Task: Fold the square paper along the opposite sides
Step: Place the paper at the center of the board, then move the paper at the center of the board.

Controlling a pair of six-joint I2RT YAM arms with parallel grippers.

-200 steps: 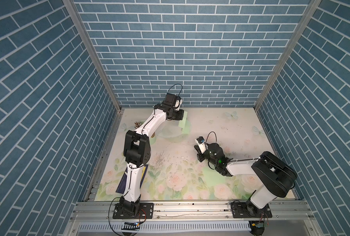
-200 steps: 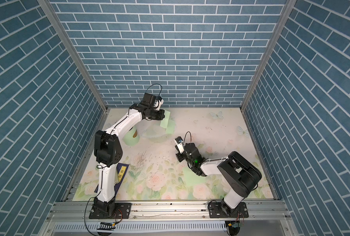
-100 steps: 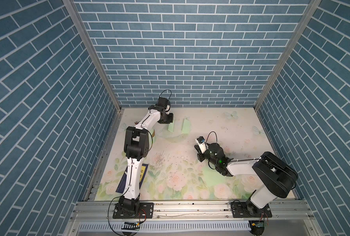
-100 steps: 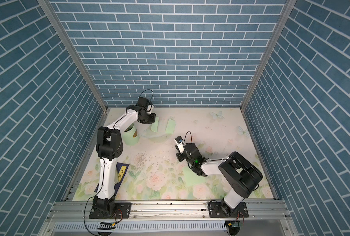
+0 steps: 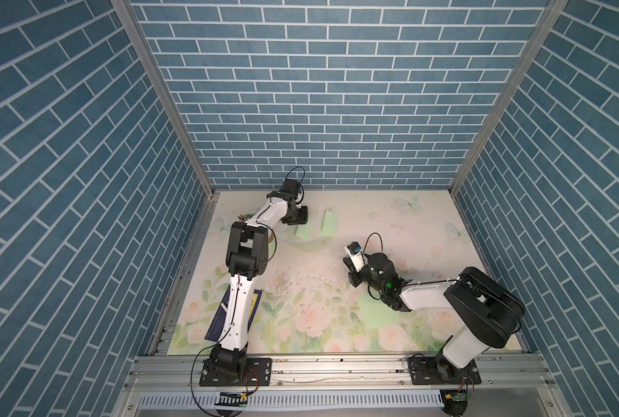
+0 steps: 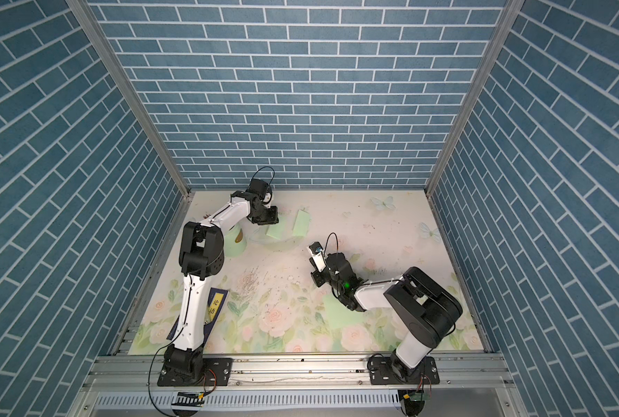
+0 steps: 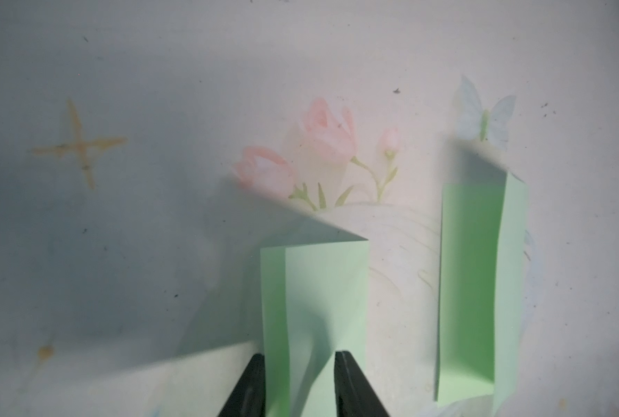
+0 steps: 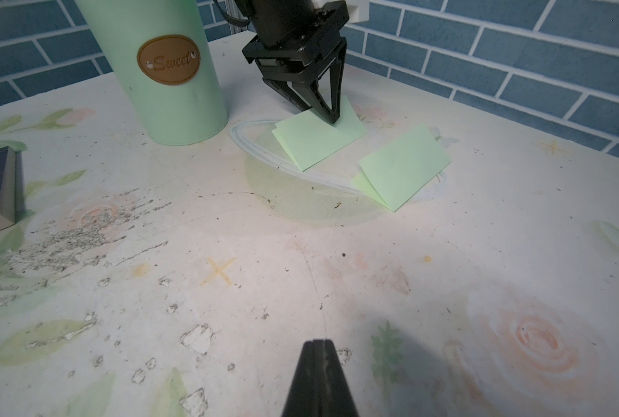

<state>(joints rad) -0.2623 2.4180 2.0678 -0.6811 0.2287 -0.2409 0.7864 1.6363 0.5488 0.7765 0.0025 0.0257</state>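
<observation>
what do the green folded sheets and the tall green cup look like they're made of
Folded sheets: thin matte paper, judging by sharp creases and lifted flaps.
Tall green cup: smooth, slightly glossy wall, probably plastic or coated metal, not certain; its brown "Sweet" badge looks like leather or imitation leather with small rivets.

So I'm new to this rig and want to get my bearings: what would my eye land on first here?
Two folded green papers near the back wall: the left gripper stands with jaws parted over the nearer folded paper, the second folded paper lying beside it, apart. A mint cup labelled "Sweet" stands next to them. The right gripper is shut and empty mid-table on the worn floral mat.
</observation>
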